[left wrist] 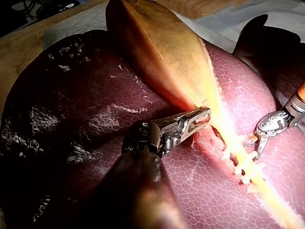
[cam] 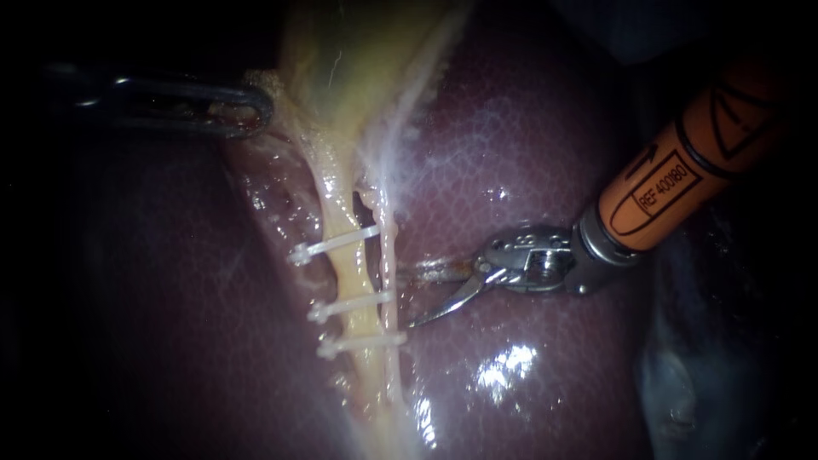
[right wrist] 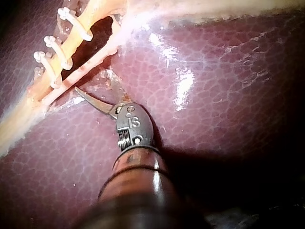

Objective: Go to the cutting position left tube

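Observation:
The yellow left tube (cam: 356, 277) runs down from the gallbladder (cam: 358, 60) and carries three white clips (cam: 334, 244), also seen in the right wrist view (right wrist: 56, 48). A thin pale right tube (cam: 389, 255) lies beside it. My right instrument (cam: 409, 298), with an orange shaft and curved blades, has its jaws open just right of the thin tube, at the level of the gap between the upper and middle clips. The open blades also show in my right wrist view (right wrist: 94, 82). My left instrument (cam: 243, 109) is shut on gallbladder tissue at the neck (left wrist: 202, 114).
Dark red liver (cam: 528, 153) lies under and around both tubes, wet and shiny below the right instrument. A window (right wrist: 97, 36) opens between the two tubes. White cloth (left wrist: 224, 21) and a wooden bench surface (left wrist: 24, 47) lie beyond the liver.

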